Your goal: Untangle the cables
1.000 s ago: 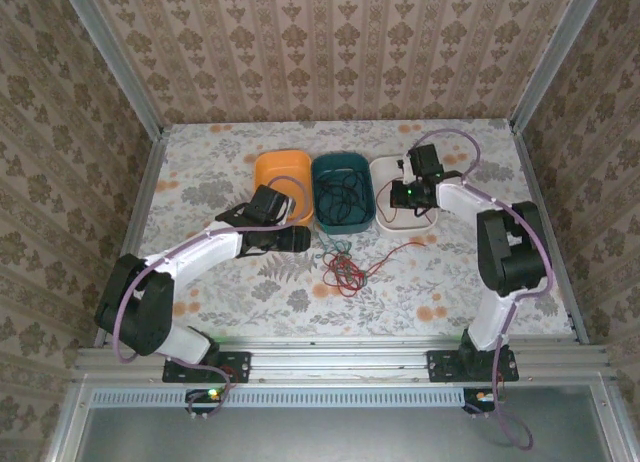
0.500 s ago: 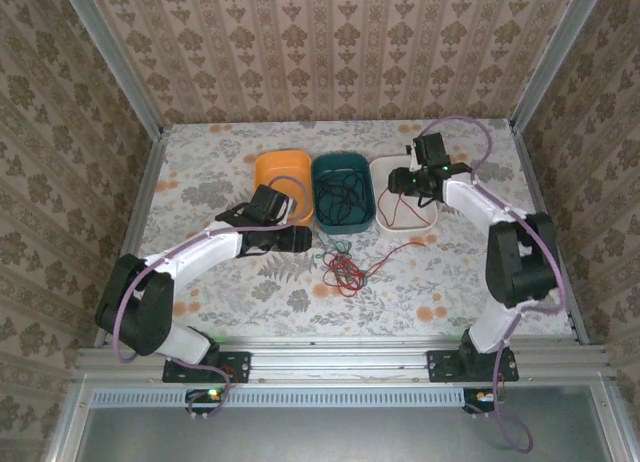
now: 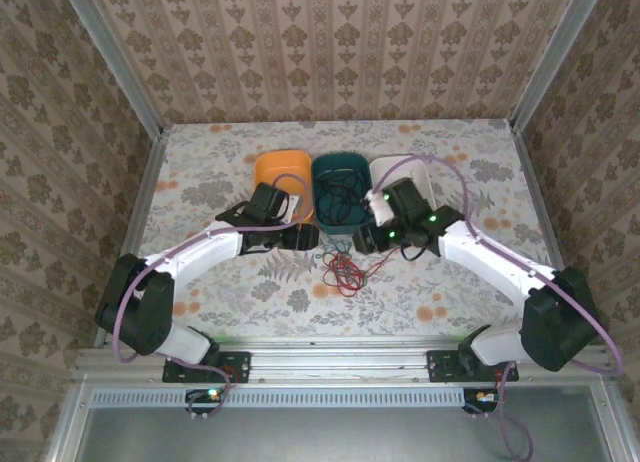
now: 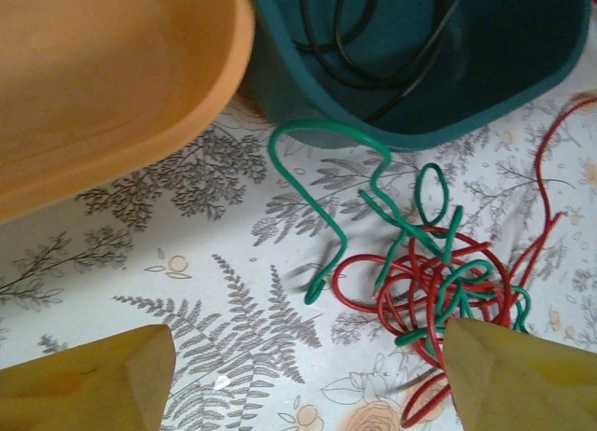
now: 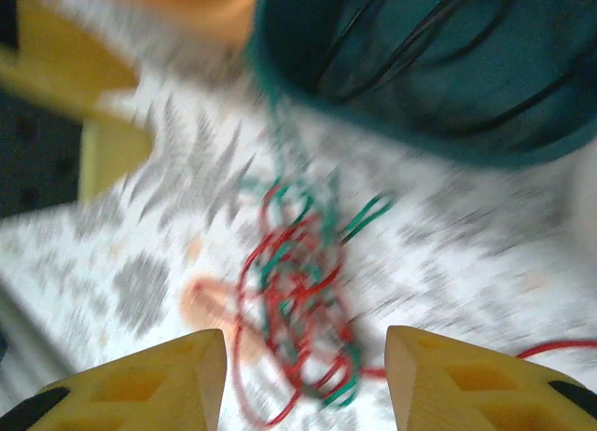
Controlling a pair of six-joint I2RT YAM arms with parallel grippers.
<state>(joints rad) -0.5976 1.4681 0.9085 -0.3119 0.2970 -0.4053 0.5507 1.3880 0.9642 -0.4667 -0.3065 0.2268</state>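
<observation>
Overhead, the floral table (image 3: 200, 172) carries three bins in a row: the orange bin (image 3: 280, 167) sits at 9 o'clock of the teal bin (image 3: 340, 160), and the white bin (image 3: 425, 182) at its 3 o'clock. The left gripper (image 3: 305, 239) has its fingers spread wide and holds nothing. The right gripper (image 3: 362, 237) has its jaws parted and is likewise empty. The red and green cables (image 3: 343, 272) lie knotted on the table at 6 o'clock of the teal bin, with the left gripper at their 10 o'clock and the right at 1. The black cables (image 3: 340, 192) coil inside the teal bin.
</observation>
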